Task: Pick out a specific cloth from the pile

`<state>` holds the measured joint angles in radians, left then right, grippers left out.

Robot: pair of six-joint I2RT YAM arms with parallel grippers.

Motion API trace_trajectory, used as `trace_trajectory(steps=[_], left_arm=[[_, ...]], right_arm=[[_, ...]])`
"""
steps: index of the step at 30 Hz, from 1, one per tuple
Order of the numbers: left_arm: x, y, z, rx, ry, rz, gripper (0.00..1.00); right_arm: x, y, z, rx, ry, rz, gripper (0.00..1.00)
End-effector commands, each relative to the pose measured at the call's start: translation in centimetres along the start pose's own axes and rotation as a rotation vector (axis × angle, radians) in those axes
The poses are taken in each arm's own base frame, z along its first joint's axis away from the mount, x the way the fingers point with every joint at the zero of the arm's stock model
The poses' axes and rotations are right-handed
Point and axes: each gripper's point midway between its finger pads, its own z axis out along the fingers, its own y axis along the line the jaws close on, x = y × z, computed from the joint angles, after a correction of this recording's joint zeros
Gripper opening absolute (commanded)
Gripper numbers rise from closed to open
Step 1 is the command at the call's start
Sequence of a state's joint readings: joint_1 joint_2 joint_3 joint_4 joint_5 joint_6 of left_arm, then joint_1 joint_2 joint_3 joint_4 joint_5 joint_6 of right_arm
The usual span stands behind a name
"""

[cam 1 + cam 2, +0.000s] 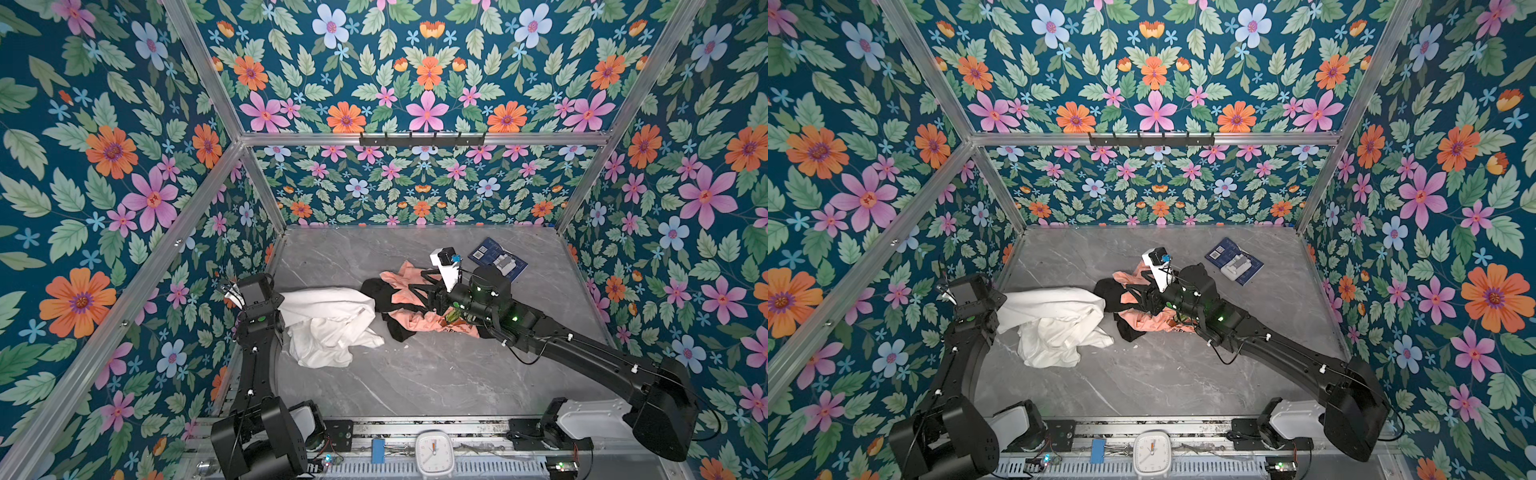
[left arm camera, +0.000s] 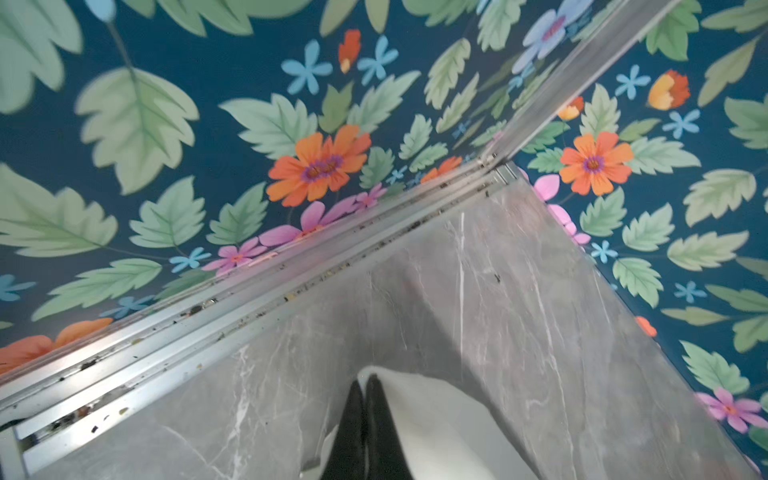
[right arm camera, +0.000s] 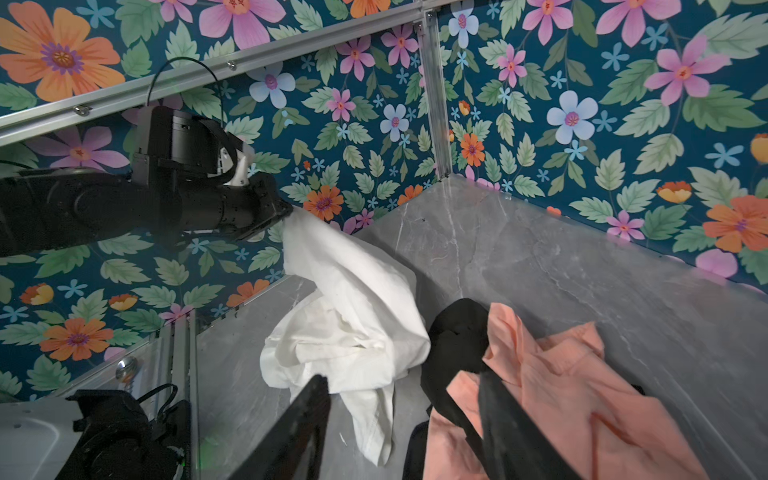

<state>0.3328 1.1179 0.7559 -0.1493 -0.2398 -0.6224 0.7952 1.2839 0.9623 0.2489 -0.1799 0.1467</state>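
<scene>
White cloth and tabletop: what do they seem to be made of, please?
The white cloth looks like a thin woven fabric, perhaps cotton, with a matte finish; it hangs and piles in soft folds and creases. The tabletop has a grey marble look, with white veins and a slight sheen; whether it is real stone or a printed laminate cannot be told.
</scene>
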Motion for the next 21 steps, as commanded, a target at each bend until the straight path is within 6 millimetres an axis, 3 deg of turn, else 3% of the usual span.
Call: trace_trajectory(steps=[1,5,11,13,16,18,21], left_arm=[[-2.1,1.7,-0.2,-0.081,-0.093,-0.068,0.05],[-3.5,2.2,-0.7,-0.112,-0.143,-0.078,0.21],[-4.0,3.0,-0.5,-0.153,-0.161,-0.069,0.28],[-3.7,2.1,-0.2,-0.108,-0.139,-0.052,0.36],[-1.9,-3.4,-0.6,0.132,-0.037,0.024,0.46],[0.9,-9.0,-3.2,0.265,0.029,0.174,0.54],[5.6,-13.7,-7.3,0.413,0.105,0.287,0.64]], right_arm=[[-0.3,0.0,-0.6,0.007,-0.010,-0.028,0.59],[0.2,-0.6,-1.1,0.026,-0.002,-0.034,0.59],[1.0,-1.2,-1.2,0.038,0.018,-0.035,0.59],[1.5,-1.3,-1.0,0.039,0.032,-0.035,0.59],[2.1,-1.4,-1.0,0.040,0.044,-0.035,0.59],[2.4,-1.5,-1.0,0.046,0.053,-0.040,0.59],[2.8,-1.8,-1.4,0.065,0.065,-0.052,0.60]])
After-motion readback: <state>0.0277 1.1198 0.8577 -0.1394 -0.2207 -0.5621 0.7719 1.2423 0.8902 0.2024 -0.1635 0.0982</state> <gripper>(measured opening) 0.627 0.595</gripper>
